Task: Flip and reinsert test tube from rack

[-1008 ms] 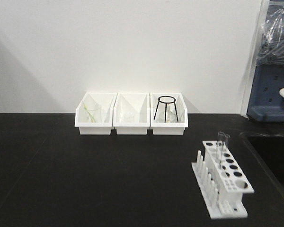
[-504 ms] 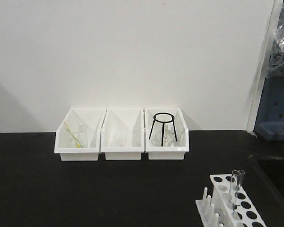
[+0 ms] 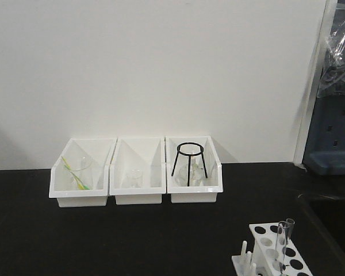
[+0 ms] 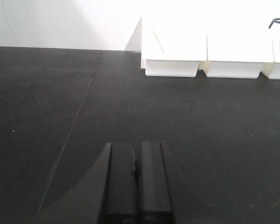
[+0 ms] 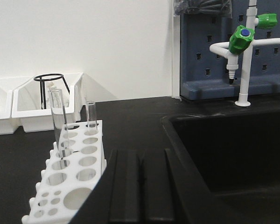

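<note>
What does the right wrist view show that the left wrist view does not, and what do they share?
Only the right wrist view: the rack with two upright test tubes, the sink, the tap and the right pincer, closed. Only the left wrist view: the left pincer, closed, and the bin with a yellow-green stick. Both: the black benchtop, the white wall and the bin with the black ring stand.

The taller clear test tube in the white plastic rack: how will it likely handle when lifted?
The taller clear test tube looks smooth and thin-walled: probably slippery and fragile. It stands roughly upright in the white plastic rack, so it should lift straight out. Round, it would likely roll if laid down.
</note>
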Controlling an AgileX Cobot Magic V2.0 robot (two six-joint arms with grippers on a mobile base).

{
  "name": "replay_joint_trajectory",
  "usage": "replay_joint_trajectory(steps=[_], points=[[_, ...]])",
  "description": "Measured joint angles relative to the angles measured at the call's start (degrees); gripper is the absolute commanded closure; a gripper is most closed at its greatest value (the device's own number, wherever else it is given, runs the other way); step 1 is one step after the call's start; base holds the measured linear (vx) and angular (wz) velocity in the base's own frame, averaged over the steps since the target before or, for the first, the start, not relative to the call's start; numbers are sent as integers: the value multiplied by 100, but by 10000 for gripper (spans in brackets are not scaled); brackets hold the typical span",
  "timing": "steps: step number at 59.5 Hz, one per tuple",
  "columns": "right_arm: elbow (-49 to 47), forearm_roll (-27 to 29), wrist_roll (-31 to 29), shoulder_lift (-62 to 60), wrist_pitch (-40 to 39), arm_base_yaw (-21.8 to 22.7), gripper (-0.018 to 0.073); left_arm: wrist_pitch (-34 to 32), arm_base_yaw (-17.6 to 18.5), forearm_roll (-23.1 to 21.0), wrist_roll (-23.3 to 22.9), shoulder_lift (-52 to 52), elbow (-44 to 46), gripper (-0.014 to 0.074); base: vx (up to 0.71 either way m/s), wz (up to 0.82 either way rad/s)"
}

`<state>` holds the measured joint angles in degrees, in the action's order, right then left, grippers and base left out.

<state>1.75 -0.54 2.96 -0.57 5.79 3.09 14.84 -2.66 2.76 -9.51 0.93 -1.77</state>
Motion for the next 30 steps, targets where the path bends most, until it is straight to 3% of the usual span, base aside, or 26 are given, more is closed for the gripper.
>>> replay_joint_trajectory(steps=[11, 25, 30], points=[[0, 0, -5, 0, -161, 0, 571, 0, 0, 0, 0, 0, 0, 603, 0, 0], [-11, 0, -5, 0, -1116, 0, 571, 0, 0, 0, 0, 0, 0, 603, 0, 0], [-285, 0, -5, 0, -978, 0, 571, 0, 0, 0, 0, 0, 0, 603, 0, 0]])
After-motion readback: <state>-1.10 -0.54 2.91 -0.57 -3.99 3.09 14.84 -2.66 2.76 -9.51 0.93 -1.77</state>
